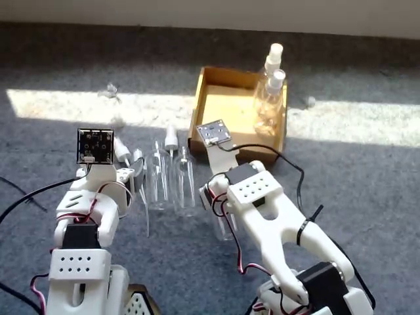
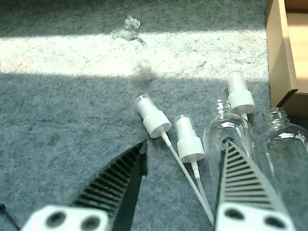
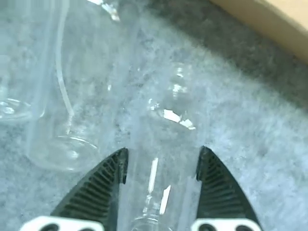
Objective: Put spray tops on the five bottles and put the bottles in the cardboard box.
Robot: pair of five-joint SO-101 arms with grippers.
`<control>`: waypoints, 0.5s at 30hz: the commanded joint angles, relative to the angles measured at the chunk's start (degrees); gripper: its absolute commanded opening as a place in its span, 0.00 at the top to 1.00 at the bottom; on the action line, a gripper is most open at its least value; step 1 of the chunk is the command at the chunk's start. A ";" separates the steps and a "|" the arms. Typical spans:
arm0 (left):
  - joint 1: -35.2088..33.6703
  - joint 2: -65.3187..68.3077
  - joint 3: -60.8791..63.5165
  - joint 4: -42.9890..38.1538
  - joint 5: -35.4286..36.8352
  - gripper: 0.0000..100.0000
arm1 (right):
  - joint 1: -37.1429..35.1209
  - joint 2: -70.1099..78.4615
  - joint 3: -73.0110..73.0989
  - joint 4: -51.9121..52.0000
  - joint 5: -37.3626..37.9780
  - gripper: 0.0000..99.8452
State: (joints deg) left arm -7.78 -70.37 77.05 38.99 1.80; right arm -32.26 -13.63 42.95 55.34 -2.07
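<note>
Right wrist view: right gripper (image 3: 163, 151) is mostly closed, jaws astride an uncapped clear bottle (image 3: 168, 115) lying on the grey carpet (image 3: 269, 144), neck pointing away twd the cardboard box (image 3: 269, 14). Can't tell if the pads touch it. Left wrist view: left gripper (image 2: 185, 144) is partly open, holding nothing, w/ two loose spray tops (image 2: 151, 118) on the carpet between its jaws. A third top (image 2: 239, 94) lies beside two open bottles (image 2: 216, 127) by one jaw. High view: two capped bottles (image 1: 268, 108) are in the box.
</note>
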 commanded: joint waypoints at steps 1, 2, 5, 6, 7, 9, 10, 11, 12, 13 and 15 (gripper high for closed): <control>-0.48 -1.10 -0.22 -1.14 0.70 0.77 | 3.74 0.04 1.36 2.15 2.64 0.92; -0.48 -1.10 -0.22 -1.14 0.70 0.77 | 4.53 0.04 2.15 2.15 3.16 0.92; -0.48 -1.10 -0.22 -1.14 0.70 0.77 | 5.32 -0.04 4.00 2.42 5.01 0.92; -0.48 -1.10 -0.22 -1.14 0.70 0.77 | 5.23 -0.04 4.35 2.51 5.19 0.91; -0.48 -1.10 -0.22 -1.14 0.70 0.77 | 5.23 -0.04 4.44 2.68 5.19 0.91; -0.57 -1.10 -0.22 -1.14 0.70 0.77 | 5.23 -0.04 4.26 5.49 5.36 0.87; -0.57 -1.10 -0.22 -1.14 0.70 0.77 | 5.14 -0.04 4.18 7.16 5.36 0.84; -0.57 -1.10 -0.22 -1.14 0.70 0.77 | 5.14 -0.04 4.09 8.04 5.36 0.81; -0.57 -1.10 -0.22 -1.14 0.70 0.77 | 5.14 -0.04 4.09 8.31 5.80 0.78; -0.57 -1.10 -0.22 -1.14 0.70 0.77 | 5.23 -0.04 4.09 8.57 6.68 0.74; -0.48 -1.10 -0.22 -1.14 0.70 0.77 | 5.41 -0.04 4.09 8.57 8.18 0.69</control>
State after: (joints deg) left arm -7.78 -70.37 77.05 38.99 1.80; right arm -28.04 -13.10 46.90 62.55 4.35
